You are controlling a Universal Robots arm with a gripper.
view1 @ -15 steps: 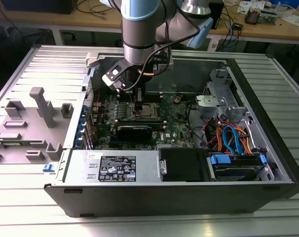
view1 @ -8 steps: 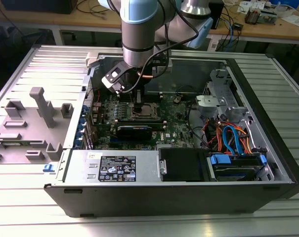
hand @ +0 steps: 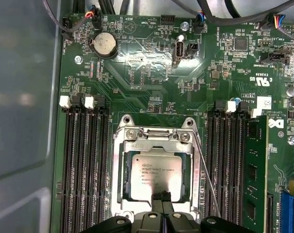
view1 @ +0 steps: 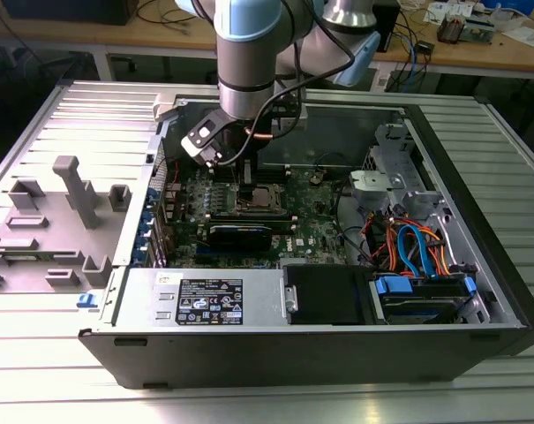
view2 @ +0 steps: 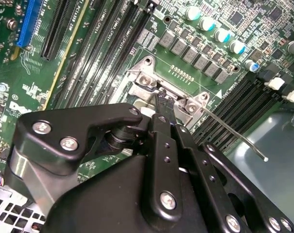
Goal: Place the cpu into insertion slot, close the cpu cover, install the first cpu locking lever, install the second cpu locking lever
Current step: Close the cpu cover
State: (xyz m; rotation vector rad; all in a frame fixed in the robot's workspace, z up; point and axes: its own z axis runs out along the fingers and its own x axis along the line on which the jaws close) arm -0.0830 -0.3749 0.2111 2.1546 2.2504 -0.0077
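Fingers (hand: 158,203) of the gripper (hand: 162,194) are being held pressed together, with nothing pinched between them. Their thin tip is being set down at the edge of the cpu cover (hand: 159,144), likely so that the cover is being pushed flat. The cpu (hand: 156,172) is being seen lying in the insertion slot (hand: 127,184), inside the cover's square hole. Its top is being shown as dull, silver-grey and square, with small print. A thin wire locking lever (view2: 234,137) is being left sticking out beside the slot, seemingly not yet hooked down.
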